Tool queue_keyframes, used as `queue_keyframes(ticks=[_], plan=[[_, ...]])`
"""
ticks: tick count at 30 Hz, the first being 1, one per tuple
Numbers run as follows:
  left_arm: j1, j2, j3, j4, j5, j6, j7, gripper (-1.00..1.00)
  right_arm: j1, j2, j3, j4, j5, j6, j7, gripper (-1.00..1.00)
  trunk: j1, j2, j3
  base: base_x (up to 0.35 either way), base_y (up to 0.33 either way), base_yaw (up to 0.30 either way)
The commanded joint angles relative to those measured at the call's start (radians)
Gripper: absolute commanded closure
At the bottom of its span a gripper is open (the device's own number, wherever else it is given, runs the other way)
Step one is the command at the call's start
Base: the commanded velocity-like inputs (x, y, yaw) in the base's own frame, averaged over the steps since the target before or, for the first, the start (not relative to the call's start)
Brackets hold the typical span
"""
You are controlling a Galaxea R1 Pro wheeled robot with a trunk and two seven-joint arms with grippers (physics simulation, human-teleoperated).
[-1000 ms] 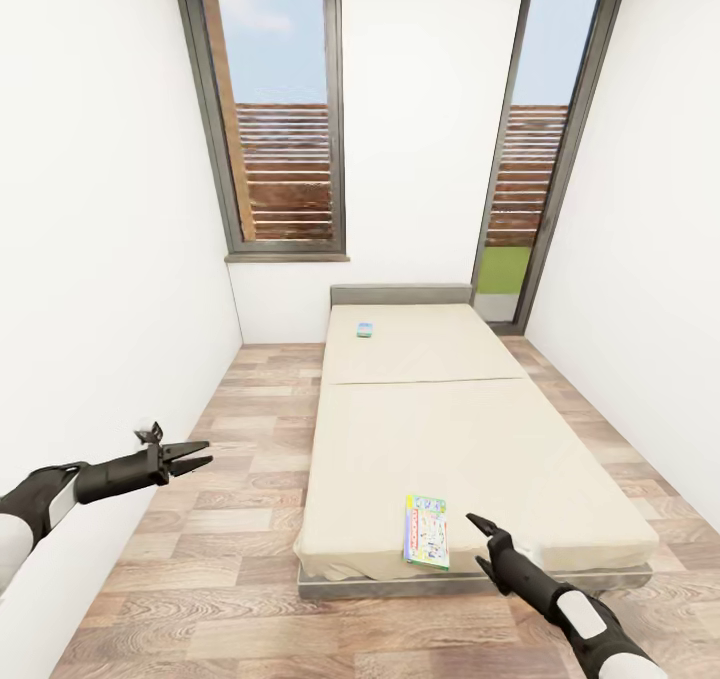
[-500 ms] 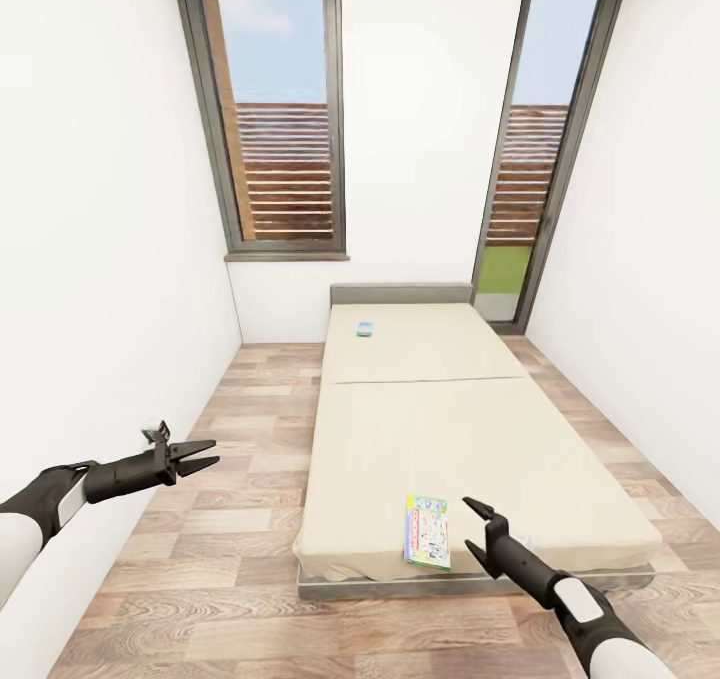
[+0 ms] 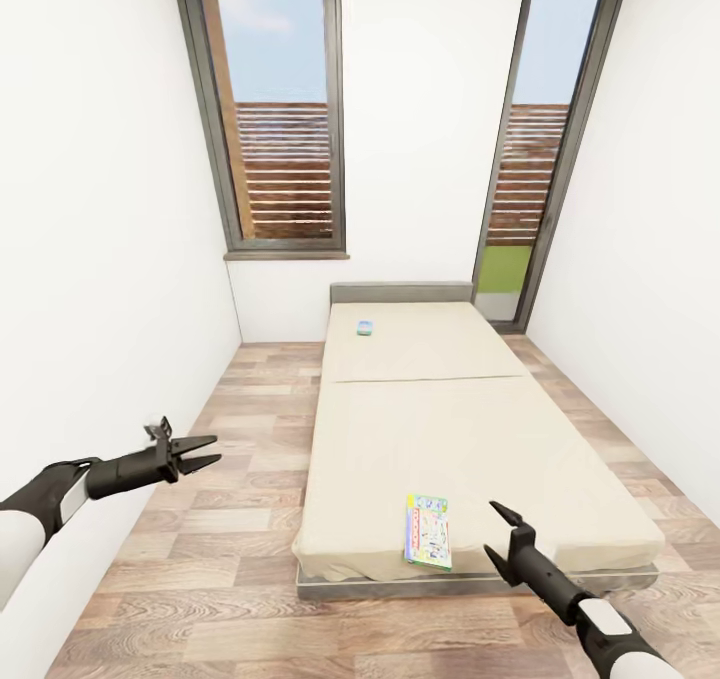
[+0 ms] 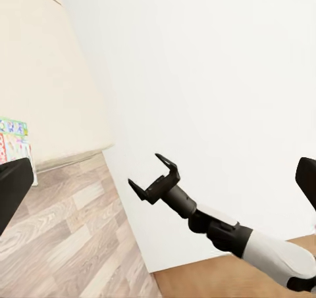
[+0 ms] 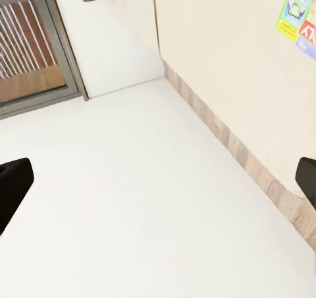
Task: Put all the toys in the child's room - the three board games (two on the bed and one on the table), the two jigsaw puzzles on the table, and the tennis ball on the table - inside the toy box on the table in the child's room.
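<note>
I'm facing the low wide bed [image 3: 440, 429] with its beige mattress, grey frame and low grey headboard, which runs lengthwise away from me between bare white walls. Two tall grey-framed windows [image 3: 272, 109] stand behind it, showing slatted brown fencing and sky. A flat white-green board game box with red edging [image 3: 427, 531] lies on the mattress near the foot edge, left of centre, its near end at the mattress lip. A small narrow blue game box [image 3: 365, 329] lies far up near the headboard, well apart from the first. The wood-plank floor [image 3: 230, 519] is open on the left of the bed, a wide strip to the wall; the right side has a narrower strip. My left gripper [image 3: 205, 452] hangs over that left floor strip, fingers spread, holding nothing. My right gripper [image 3: 503, 535] hovers just beside the bed's foot edge, right of the white-green box, not touching it, fingers spread and empty. The left wrist view catches the right gripper [image 4: 153, 174] against white wall, with the mattress corner and an edge of the box [image 4: 13, 139]. The right wrist view shows the box corner [image 5: 299, 15] on smooth beige mattress.
</note>
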Motion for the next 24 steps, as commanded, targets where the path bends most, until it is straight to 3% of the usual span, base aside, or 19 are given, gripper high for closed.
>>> queue_keyframes(ticks=[1,16,24], plan=[[-0.001,0.0,0.004,-0.013,-0.006,0.013,-0.005,-1.0,-0.001,0.0,-0.017,0.011,-0.001,0.01,0.003,-1.0,0.004,-0.009,-0.005,0.0,0.0,0.0],[-0.001,0.012,0.004,-0.042,-0.006,0.017,-0.005,-1.0,-0.001,0.015,-0.045,0.038,-0.007,0.012,0.004,-1.0,0.062,-0.114,-0.052,0.0,0.0,0.0],[-0.001,0.011,0.004,-0.043,-0.005,0.017,-0.005,-1.0,-0.001,0.024,-0.08,0.038,-0.04,0.003,0.008,-1.0,0.092,-0.17,-0.077,0.0,0.0,0.0]])
